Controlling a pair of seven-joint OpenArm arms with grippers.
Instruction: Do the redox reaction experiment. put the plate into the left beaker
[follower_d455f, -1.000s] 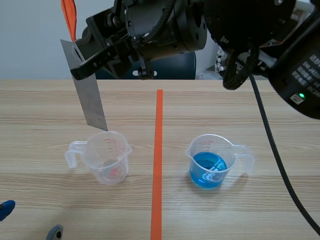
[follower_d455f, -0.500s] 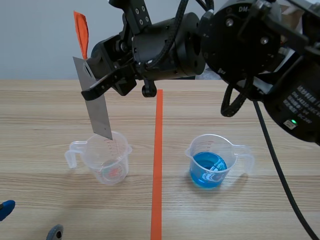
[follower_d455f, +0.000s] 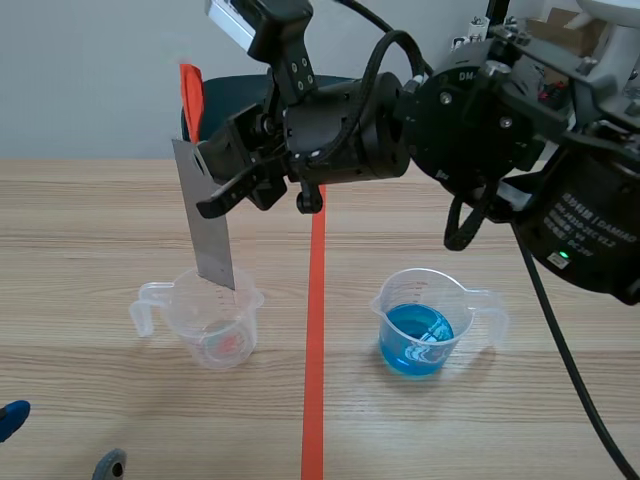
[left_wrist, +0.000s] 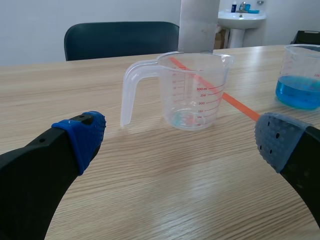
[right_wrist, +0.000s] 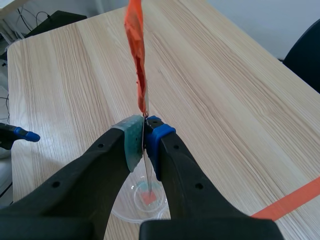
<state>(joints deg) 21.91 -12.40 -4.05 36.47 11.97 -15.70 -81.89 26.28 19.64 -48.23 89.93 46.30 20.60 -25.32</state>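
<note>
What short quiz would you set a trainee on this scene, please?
1. True or false: the right gripper is shut on the plate and holds it over the left beaker.
2. Which beaker holds blue liquid? A: the left beaker. B: the right beaker. C: both.
3. Fill the gap: the left gripper is ___, with nothing between its fingers.
Key: 1 true; 2 B; 3 open.
</note>
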